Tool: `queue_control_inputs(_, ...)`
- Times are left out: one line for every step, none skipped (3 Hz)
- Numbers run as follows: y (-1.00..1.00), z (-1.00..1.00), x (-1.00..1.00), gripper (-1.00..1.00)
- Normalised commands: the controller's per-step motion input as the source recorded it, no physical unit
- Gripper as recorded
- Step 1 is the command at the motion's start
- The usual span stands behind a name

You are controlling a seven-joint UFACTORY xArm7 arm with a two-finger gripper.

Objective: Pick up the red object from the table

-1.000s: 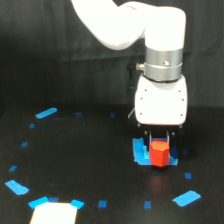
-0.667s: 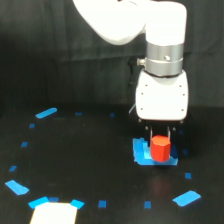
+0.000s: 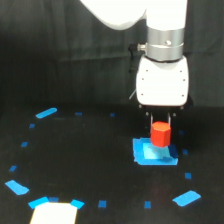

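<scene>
**Red block in the tool, looks lifted off the desk**

Exterior view: white xArm comes in from top, wrist pointing straight down over the right half of the black desk (image 3: 75, 165). Tool (image 3: 161, 124) sits just under the white wrist housing, two dark fingers (image 3: 151, 122) flanking the red block (image 3: 160, 133), pinching it at its upper part. Block is upright, red-orange, faceted, narrower than the tool. It hangs over the flat bright-blue piece (image 3: 152, 155); its lower edge overlaps the piece's far edge in the picture, so contact or gap can't be told for sure, but it reads as raised clear of it. Small blue tape marks ring the desk; bigger blue patches toward the view's left (image 3: 46, 113) and lower right (image 3: 186, 198). White patch (image 3: 54, 213) at bottom left edge, unclear what.

Progress: grasp done, lift appears under way. Left: carry the block clearly higher, hold steady.
</scene>
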Motion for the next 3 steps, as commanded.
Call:
queue_control_inputs(0.34,0.94,0.09,-0.98)
queue_control_inputs(0.25,0.95,0.29,-1.00)
queue_control_inputs(0.34,1.00,0.47,-0.86)
